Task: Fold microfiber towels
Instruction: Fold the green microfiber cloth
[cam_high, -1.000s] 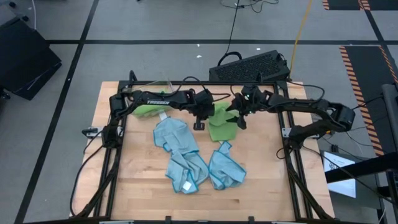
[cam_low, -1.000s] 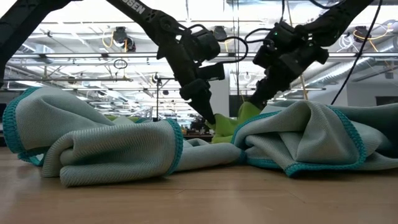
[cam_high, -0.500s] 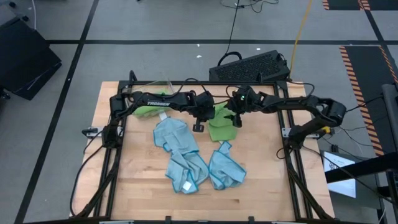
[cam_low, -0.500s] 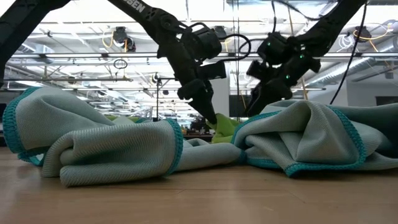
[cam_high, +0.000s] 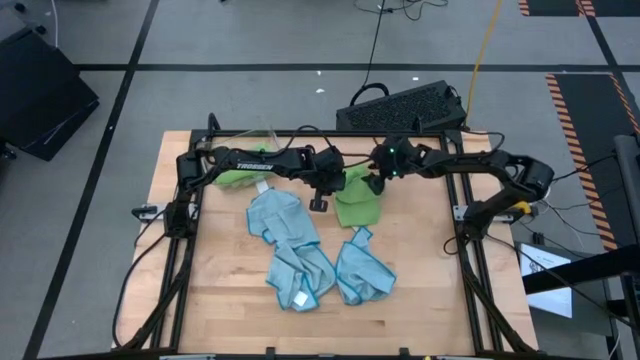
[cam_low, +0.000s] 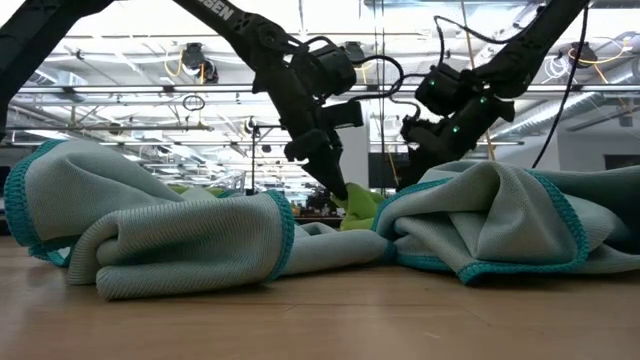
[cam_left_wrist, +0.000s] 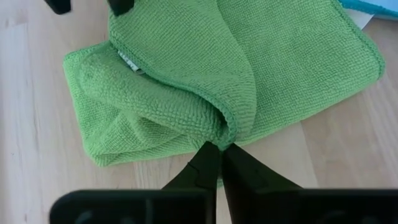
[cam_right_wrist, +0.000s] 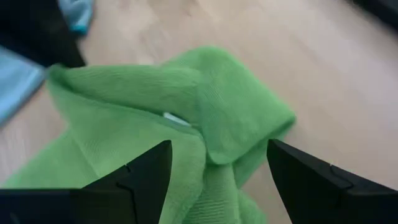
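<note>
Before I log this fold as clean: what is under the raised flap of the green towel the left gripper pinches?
Under the green towel flap is its own lower layer and a white tag. Anything deeper is covered. The left gripper holds the edge.

We see a wooden table (cam_high: 220, 300) with a dark frame around it. On it near the middle lies a green towel (cam_high: 356, 205), partly folded over itself. Toward the front lie crumpled blue towels (cam_high: 300, 250), bunched together and touching. At the far left lies another green towel (cam_high: 237, 177), just beside a clear bin (cam_high: 262, 135) at the far edge.
</note>
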